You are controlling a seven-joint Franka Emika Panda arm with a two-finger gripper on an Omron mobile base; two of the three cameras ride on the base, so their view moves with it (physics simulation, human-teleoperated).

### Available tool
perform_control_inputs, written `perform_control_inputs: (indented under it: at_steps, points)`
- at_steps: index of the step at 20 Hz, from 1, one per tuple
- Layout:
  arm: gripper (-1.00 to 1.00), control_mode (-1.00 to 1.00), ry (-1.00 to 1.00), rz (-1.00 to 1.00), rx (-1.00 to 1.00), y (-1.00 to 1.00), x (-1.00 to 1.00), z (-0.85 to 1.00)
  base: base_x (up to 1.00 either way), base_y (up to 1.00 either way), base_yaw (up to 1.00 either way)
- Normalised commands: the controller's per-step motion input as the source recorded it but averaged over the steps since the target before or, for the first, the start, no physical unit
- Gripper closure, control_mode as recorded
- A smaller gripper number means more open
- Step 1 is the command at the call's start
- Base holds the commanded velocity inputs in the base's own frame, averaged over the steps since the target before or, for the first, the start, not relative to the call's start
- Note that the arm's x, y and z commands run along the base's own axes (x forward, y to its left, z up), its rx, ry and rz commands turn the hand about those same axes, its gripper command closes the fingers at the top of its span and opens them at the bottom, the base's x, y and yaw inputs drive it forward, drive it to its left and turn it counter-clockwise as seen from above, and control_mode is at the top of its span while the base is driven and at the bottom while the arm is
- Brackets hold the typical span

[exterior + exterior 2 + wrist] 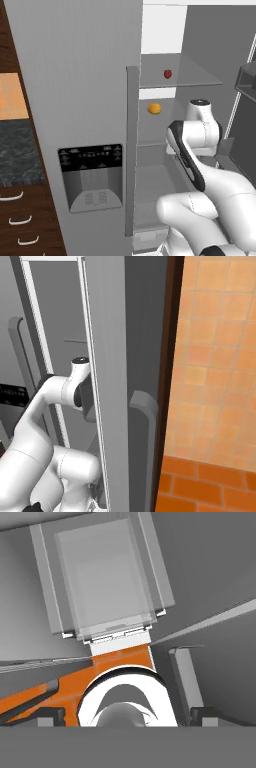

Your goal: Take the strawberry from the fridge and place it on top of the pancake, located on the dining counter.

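Strawberry (168, 74) sits mid-way along the upper glass shelf (200, 80) in the open fridge (75, 75), above your wrist; orange fruit (154, 108) one shelf lower. Raise the hand. Jaw state: open.

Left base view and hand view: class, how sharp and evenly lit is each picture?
Left base view: flat, even rendered light, the strawberry crisp on its glass shelf, no glare. Hand view: a see-through drawer looks hazy; edges stay sharp.

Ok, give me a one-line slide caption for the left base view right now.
Fridge open, strawberry on the upper glass shelf above a small orange fruit, arm raised in front.
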Motion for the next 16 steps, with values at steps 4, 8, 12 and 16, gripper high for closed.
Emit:
perform_control_inputs:
  at_steps: [4,8,12,16]
  points:
    - [-1.0,-1.0,-0.3,0.04,-0.03,0.07,0.68,0.42,0.0,0.0,0.0]
    - [-1.0,-1.0,-0.4,0.05,-0.05,0.03,0.62,0.87,0.0,0.0,0.0]
    - [-1.0,-1.0,-0.33,0.0,0.0,0.04,0.64,1.0,0.0,0.0,0.0]
    - [-1.0,-1.0,-0.07,0.0,-0.01,0.16,0.76,1.0,0.0,0.0,0.0]
